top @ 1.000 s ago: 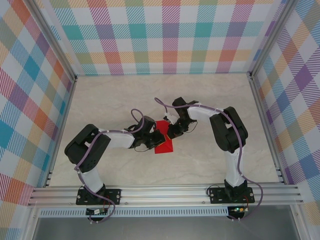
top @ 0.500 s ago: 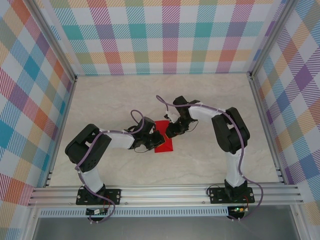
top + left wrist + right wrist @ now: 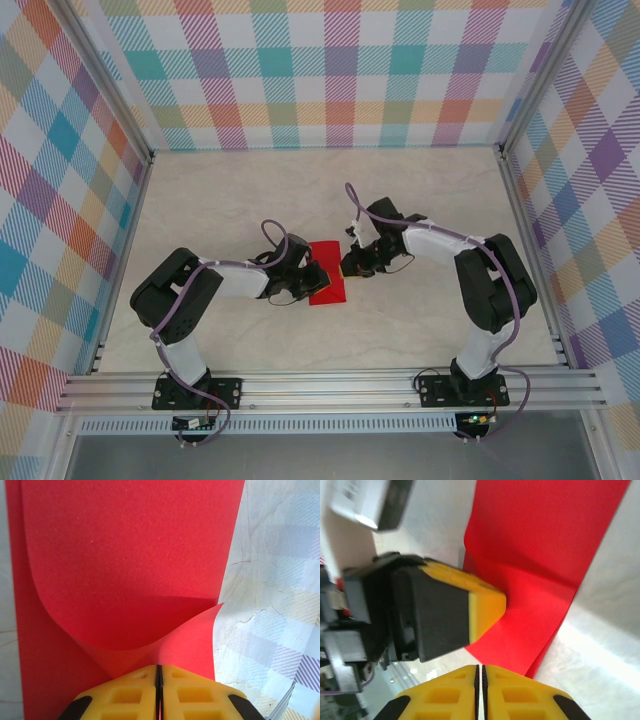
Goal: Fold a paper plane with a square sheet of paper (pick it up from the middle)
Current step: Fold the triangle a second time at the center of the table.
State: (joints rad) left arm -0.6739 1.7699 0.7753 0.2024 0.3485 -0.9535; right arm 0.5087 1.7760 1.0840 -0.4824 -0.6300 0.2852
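Partly hidden from above: wrists cover both side edges of sheet of paper (image 3: 329,287), which lies mid-surface (image 3: 220,200) between arms. Up close, left fingers (image 3: 125,696) pressed together, clamped on curled-up flap of sheet, lower layer flat beneath. Likewise right fingers (image 3: 445,696) together, gap a hairline; sheet's corner ends just beside tips, possibly nipped, cannot tell. Paper bright red, matte, thin, outline narrower than square, apparently doubled. Surface pale, marbled.

Right gripper (image 3: 350,268) slid off top of red paper (image 3: 325,287) toward 3 o'clock, now at paper's 3 o'clock edge. Right arm (image 3: 495,285) swung out toward 3 o'clock.
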